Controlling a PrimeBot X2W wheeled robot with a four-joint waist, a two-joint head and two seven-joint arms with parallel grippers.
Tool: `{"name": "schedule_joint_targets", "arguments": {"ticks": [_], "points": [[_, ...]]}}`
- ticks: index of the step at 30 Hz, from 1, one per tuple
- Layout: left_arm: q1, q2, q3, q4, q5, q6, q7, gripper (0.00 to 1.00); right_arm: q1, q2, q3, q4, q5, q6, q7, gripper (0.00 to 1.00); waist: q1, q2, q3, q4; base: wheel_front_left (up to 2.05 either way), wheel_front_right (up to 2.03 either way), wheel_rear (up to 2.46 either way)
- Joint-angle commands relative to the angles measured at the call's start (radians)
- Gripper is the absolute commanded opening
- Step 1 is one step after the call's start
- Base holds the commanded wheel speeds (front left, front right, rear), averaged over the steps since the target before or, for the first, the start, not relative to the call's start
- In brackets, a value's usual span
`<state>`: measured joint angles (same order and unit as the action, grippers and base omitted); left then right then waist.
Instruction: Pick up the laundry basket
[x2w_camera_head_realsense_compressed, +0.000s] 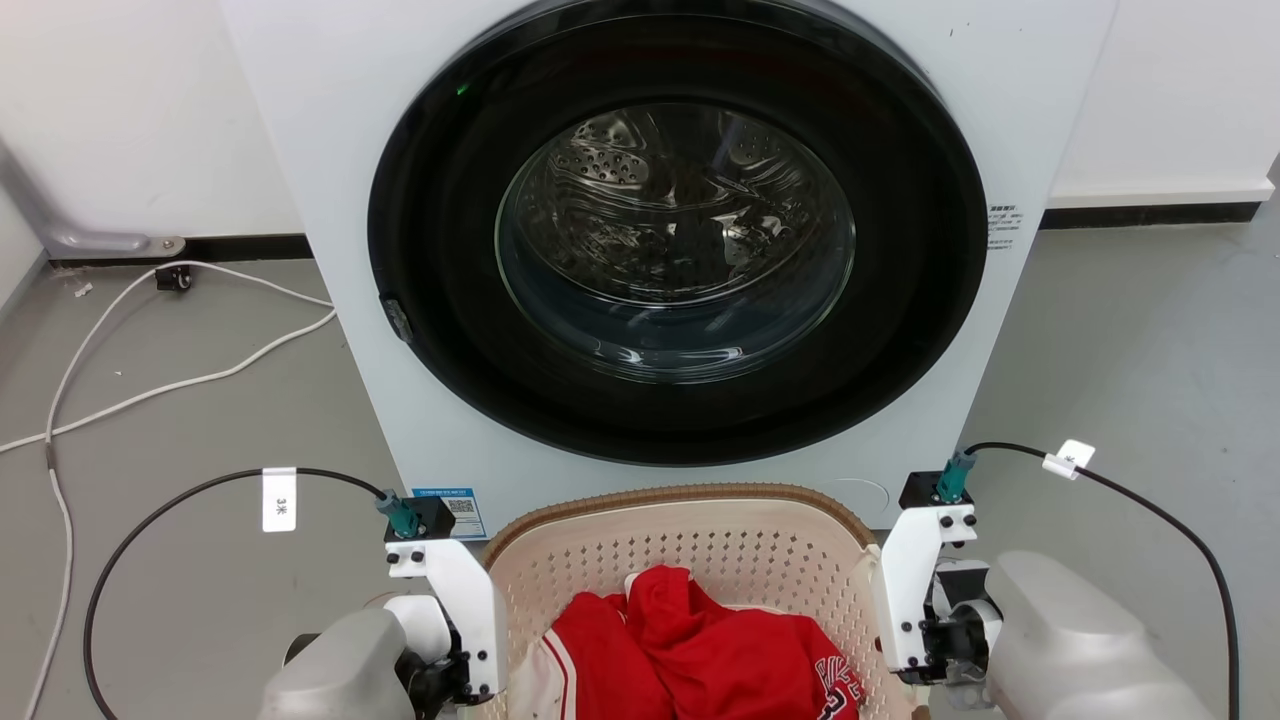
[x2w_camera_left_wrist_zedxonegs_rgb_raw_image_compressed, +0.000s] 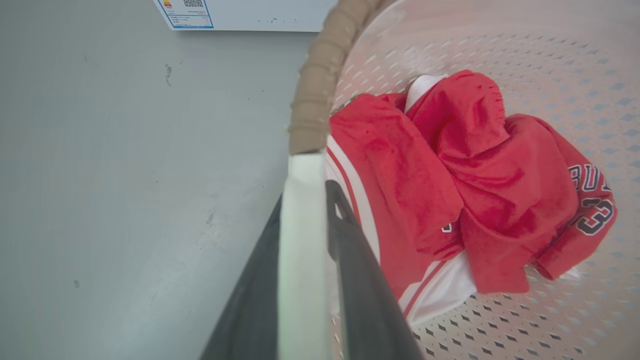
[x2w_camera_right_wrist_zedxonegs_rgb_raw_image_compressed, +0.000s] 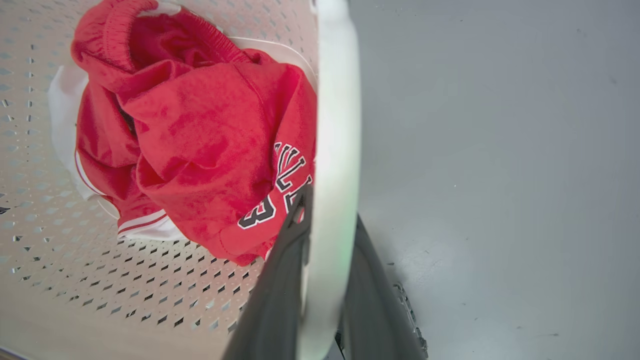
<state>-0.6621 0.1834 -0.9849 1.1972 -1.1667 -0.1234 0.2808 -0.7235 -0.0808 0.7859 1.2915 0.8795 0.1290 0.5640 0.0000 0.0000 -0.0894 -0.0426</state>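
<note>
The laundry basket (x2w_camera_head_realsense_compressed: 700, 550), at lower centre of frame before the washing machine (x2w_camera_head_realsense_compressed: 320, 200), is clamped at its white handles (x2w_camera_left_wrist_zedxonegs_rgb_raw_image_compressed: 299, 240) by the fingers of the left gripper (x2w_camera_left_wrist_zedxonegs_rgb_raw_image_compressed: 305, 200) and right gripper (x2w_camera_right_wrist_zedxonegs_rgb_raw_image_compressed: 331, 210); only lifting is judged left.

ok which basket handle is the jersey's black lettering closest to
The right handle, the white loop held in the right gripper: the lettering lies right beside it. By the left handle there's striped trim instead.
</note>
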Motion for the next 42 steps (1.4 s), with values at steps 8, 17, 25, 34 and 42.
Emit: {"name": "schedule_joint_targets", "arguments": {"ticks": [8, 17, 25, 34, 42], "points": [[0.017, -0.019, -0.024, -0.013, -0.019, -0.013, -0.001, 0.00, 0.017, 0.018, -0.004, -0.007, 0.009, 0.003, -0.005, 0.00, 0.0000, 0.0000, -0.009, 0.003, 0.00, 0.00, 0.00], [0.013, -0.012, -0.048, -0.016, -0.025, -0.013, -0.010, 0.00, 0.021, 0.013, -0.015, -0.007, 0.010, 0.003, -0.004, 0.00, 0.0000, 0.0000, -0.009, 0.001, 0.00, 0.00, 0.00], [0.009, -0.009, -0.062, -0.014, -0.036, -0.013, -0.014, 0.00, 0.027, 0.013, -0.020, -0.007, 0.006, 0.003, 0.001, 0.00, 0.0000, 0.0000, -0.008, 0.001, 0.00, 0.00, 0.00], [0.014, -0.010, -0.076, -0.013, -0.051, -0.013, -0.020, 0.00, 0.028, 0.012, -0.028, -0.007, 0.002, 0.003, 0.004, 0.00, 0.0000, 0.0000, -0.010, 0.000, 0.00, 0.00, 0.00], [0.014, -0.011, -0.088, -0.008, -0.067, -0.013, -0.020, 0.00, 0.030, 0.010, -0.035, -0.007, -0.007, 0.003, 0.005, 0.00, 0.0000, 0.0000, -0.010, 0.003, 0.00, 0.00, 0.00]]}}
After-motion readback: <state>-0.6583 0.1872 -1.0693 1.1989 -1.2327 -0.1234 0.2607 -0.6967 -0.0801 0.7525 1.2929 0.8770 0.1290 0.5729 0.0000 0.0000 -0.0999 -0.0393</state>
